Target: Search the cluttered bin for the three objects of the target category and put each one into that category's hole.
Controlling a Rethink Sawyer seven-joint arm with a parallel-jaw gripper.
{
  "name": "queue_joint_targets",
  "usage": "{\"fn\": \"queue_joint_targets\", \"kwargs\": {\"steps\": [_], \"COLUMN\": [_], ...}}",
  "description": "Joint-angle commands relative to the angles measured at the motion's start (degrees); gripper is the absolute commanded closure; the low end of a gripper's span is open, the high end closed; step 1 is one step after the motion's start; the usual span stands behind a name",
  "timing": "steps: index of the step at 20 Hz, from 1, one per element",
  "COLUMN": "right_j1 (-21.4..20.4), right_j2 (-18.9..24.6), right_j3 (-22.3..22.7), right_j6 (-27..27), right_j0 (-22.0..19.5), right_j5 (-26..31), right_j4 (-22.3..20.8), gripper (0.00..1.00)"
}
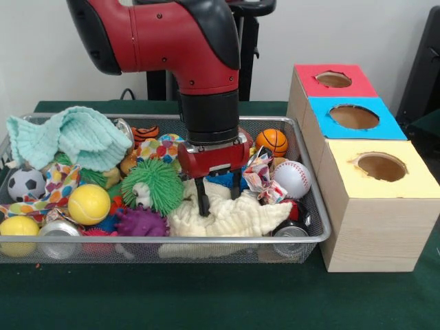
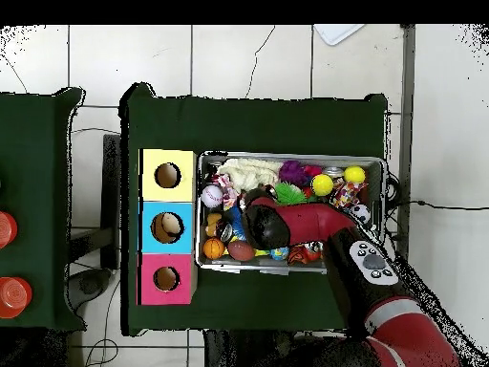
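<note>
The wire mesh bin (image 1: 275,120) is full of toys and cloths; it also shows in the overhead view (image 2: 287,157). My gripper (image 1: 218,194) reaches down into the bin's middle. It is open, with its fingertips (image 1: 203,205) touching a cream knitted cloth (image 1: 230,216). No clear plastic bottle shows in either view. The blue-surround hole (image 1: 354,117) is the middle one of three boxes to the right of the bin. From overhead the blue hole (image 2: 167,227) shows something pale inside. There my arm (image 2: 287,222) covers the gripper.
The red-surround hole (image 1: 333,79) and the yellow-surround hole (image 1: 380,166) flank the blue one. In the bin are a green spiky ball (image 1: 152,185), a baseball (image 1: 293,179), a basketball (image 1: 271,141), a mint cloth (image 1: 69,137), a yellow ball (image 1: 89,204) and metal cans (image 1: 58,237) (image 1: 292,234).
</note>
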Motion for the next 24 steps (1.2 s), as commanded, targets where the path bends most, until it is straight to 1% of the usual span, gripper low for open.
{"fn": "queue_joint_targets", "kwargs": {"steps": [1, 2, 3, 5, 7, 10, 15, 18, 21, 24], "right_j1": [5.64, 5.52, 5.53, 5.31, 4.97, 4.62, 2.57, 0.54, -2.61, -5.29], "right_j2": [-0.97, -2.14, -2.59, -3.13, -2.24, -0.91, 0.93, 1.9, 2.3, 3.2], "right_j3": [-0.56, -0.92, -0.72, -0.77, -0.51, 0.33, 3.02, 5.51, 9.39, 13.04], "right_j6": [6.12, 7.16, 8.11, 8.56, 6.65, 5.68, 4.66, 3.8, 3.76, 4.18], "right_j0": [2.81, 3.66, 3.64, 4.05, 3.74, 2.73, 1.13, 0.34, -0.11, -0.76], "right_j5": [-0.51, -1.22, -2.47, -2.34, -0.13, 1.49, 4.89, 7.16, 10.28, 12.24], "right_j4": [-1.5, -1.21, -0.35, -0.1, -0.12, 0.58, 2.02, 2.9, 4.74, 6.89], "gripper": [0.0, 0.0, 1.0, 1.0, 1.0, 1.0, 1.0, 1.0, 1.0, 1.0]}}
